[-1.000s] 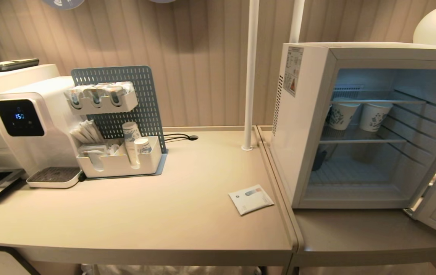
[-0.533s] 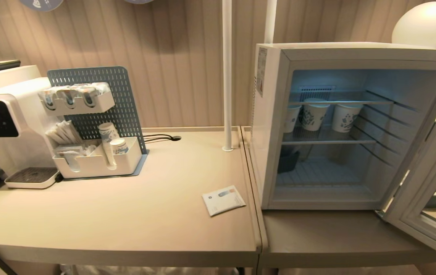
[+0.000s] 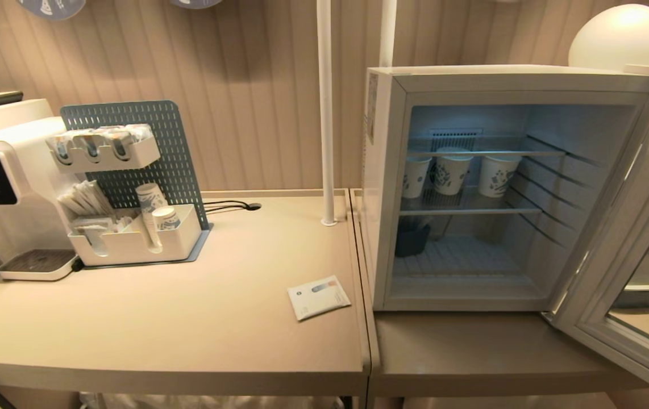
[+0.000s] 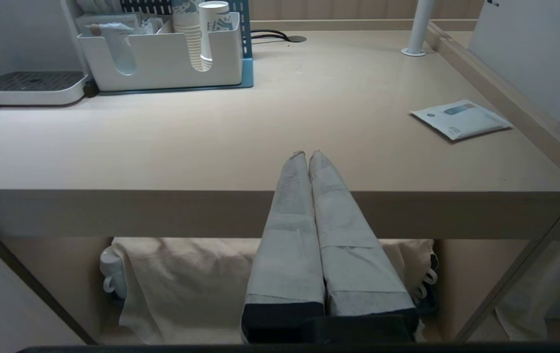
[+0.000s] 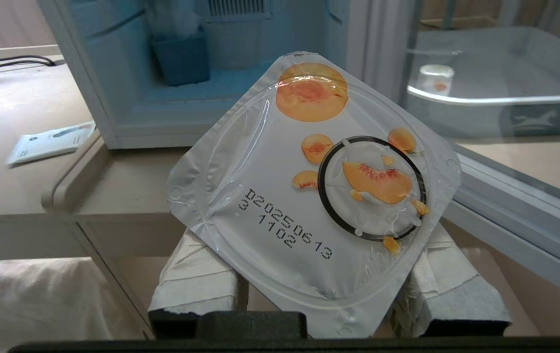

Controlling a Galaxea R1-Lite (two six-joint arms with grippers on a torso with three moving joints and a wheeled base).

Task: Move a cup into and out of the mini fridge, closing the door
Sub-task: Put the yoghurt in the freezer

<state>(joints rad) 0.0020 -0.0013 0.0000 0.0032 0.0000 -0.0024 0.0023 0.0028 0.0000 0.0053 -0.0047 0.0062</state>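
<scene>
Right wrist view: cup [image 5: 309, 196], glossy crinkled foil lid.

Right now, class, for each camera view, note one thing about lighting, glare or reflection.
Head view: the fridge glows bluish inside against warm beige surroundings; the lamp is bright. Left wrist view: soft sheen on the table. Right wrist view: glare streaks on the cup foil lid; the door glass reflects a small tub.

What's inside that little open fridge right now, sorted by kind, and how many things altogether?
Patterned paper cups on the middle shelf of the mini fridge: 3
Dark blue container on the fridge floor: 1
Total: 4
</scene>
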